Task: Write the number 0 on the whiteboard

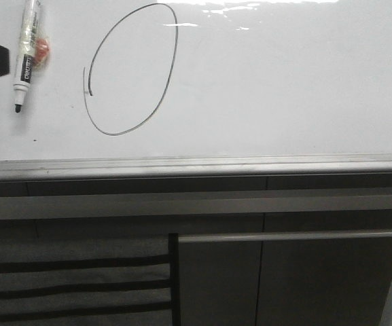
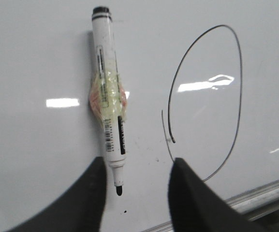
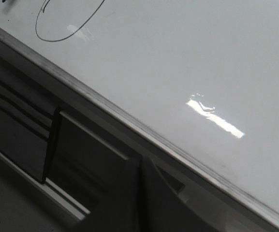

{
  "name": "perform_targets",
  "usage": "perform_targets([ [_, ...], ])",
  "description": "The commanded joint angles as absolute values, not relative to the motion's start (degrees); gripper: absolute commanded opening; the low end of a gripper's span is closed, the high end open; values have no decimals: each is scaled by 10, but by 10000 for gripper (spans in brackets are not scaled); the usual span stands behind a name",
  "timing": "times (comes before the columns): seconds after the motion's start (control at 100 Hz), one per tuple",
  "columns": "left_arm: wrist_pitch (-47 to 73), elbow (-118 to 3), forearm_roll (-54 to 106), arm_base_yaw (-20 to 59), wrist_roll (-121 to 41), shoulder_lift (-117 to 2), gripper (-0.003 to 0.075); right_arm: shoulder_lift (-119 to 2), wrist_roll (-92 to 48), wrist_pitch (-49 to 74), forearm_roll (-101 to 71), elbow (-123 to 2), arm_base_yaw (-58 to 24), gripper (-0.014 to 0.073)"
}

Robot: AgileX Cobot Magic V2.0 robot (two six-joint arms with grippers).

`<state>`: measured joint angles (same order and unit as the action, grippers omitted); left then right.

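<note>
White and glossy, the whiteboard (image 1: 284,88) carries one drawn figure — the number 0 (image 1: 131,68), a thin dark tilted oval on its left part, its ends overlapping with a small tick and not quite closed. One marker (image 1: 26,51) lies on the board just left of the oval, uncapped, tip pointing toward the grey edge rail (image 1: 196,165), with tape wrapped round its middle. One tiny dark speck (image 2: 124,211) sits near the tip. The left claw (image 2: 137,193) hangs over the board with fingers (image 2: 81,198) spread apart, gripping nothing — the marker's tip lies between them. The right claw (image 3: 140,193) has its two fingers pressed together, empty, beside the rail.
</note>
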<state>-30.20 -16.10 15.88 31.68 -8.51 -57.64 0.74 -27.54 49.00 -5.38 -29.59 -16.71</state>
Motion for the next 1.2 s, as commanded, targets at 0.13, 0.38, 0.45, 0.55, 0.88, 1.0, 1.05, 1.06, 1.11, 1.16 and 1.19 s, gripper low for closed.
perform_targets([
  [0.13,-288,-141,101,321,-143,-434,-20,16,-258,460,-59,-299,-163,-68],
  [0.38,-124,-146,64,321,-143,-313,-20,16,-258,488,-60,-299,-163,-69],
  [0.45,-123,-146,65,321,-141,-293,-20,16,-258,488,-60,-299,-163,-69],
  [0.55,-106,-146,127,321,-91,-278,-20,16,-258,488,-60,-299,-163,-69],
  [0.88,-105,-144,180,321,-81,-279,-20,16,-258,488,-60,-299,-163,-68],
  [1.0,-162,-144,157,321,-84,-279,-20,16,-258,488,-60,-299,-163,-69],
  [1.05,-177,-144,125,321,-90,-278,-20,16,-258,488,-60,-299,-163,-69],
  [1.06,-179,-144,120,321,-92,-277,-20,16,-258,488,-60,-299,-163,-69],
  [1.11,-172,-144,83,314,-105,-267,-20,16,-258,488,-60,-299,-163,-69],
  [1.16,-137,-142,60,290,-106,-247,-20,16,-258,488,-60,-299,-163,-69],
  [1.19,-109,-140,57,270,-106,-231,-20,16,-258,488,-60,-299,-163,-68],
])
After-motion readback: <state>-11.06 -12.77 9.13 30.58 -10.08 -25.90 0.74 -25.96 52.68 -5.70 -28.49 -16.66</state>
